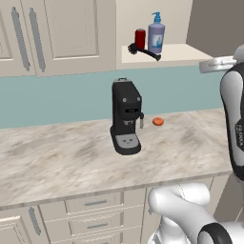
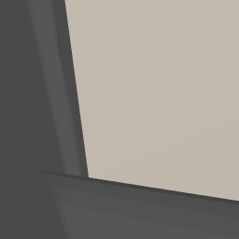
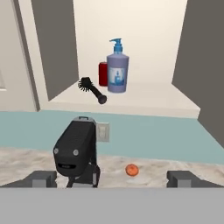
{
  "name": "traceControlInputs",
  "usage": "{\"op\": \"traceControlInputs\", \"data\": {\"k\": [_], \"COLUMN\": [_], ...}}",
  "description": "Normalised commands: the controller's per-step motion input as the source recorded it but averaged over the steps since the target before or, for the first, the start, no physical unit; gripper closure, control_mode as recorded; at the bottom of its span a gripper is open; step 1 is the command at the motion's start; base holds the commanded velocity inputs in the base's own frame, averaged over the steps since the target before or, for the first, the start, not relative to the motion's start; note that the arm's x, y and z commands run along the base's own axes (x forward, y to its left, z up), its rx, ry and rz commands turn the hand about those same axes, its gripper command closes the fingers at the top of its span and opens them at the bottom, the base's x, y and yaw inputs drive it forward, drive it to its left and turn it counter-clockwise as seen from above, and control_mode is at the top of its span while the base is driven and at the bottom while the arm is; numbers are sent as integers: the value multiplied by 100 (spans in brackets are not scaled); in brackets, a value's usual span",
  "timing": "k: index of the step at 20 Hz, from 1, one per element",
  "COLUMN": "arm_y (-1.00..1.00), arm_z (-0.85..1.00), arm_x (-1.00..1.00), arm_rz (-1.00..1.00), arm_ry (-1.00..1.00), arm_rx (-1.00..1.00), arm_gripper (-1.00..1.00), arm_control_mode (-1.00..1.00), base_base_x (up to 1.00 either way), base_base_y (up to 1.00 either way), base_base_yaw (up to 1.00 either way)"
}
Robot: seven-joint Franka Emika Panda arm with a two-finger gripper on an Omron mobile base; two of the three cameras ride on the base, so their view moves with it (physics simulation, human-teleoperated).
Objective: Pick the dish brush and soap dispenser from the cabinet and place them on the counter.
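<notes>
Lavender soap dispenser beside dish brush | hand view: socket behind coffee machine | jaws wide

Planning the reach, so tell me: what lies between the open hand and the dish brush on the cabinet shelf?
In the hand view, the coffee machine rises between the hand and the dish brush; above it only teal wall.

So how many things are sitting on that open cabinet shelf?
3. The soap dispenser stands mid-shelf, the red can just behind it to its left, and the dish brush lies at the front edge, left of both. Something small could hide behind them.
</notes>
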Motion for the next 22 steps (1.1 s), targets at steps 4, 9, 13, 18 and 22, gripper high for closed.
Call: {"op": "traceControlInputs", "data": {"k": [4, 9, 13, 18, 22], "arm_y": [0, 0, 0, 0, 1], "arm_z": [13, 18, 27, 11, 0], "arm_x": [43, 38, 29, 31, 40], "arm_rz": [0, 0, 3, 3, 0], "arm_ry": [-6, 0, 0, 1, 4], "arm_rx": [5, 2, 5, 1, 0], "arm_gripper": [-100, -100, -100, -100, -100], "arm_control_mode": [-100, -100, -100, -100, -100], "base_base_x": [0, 0, 0, 0, 0], "base_base_y": [0, 0, 0, 0, 0], "base_base_yaw": [0, 0, 0, 0, 0]}}
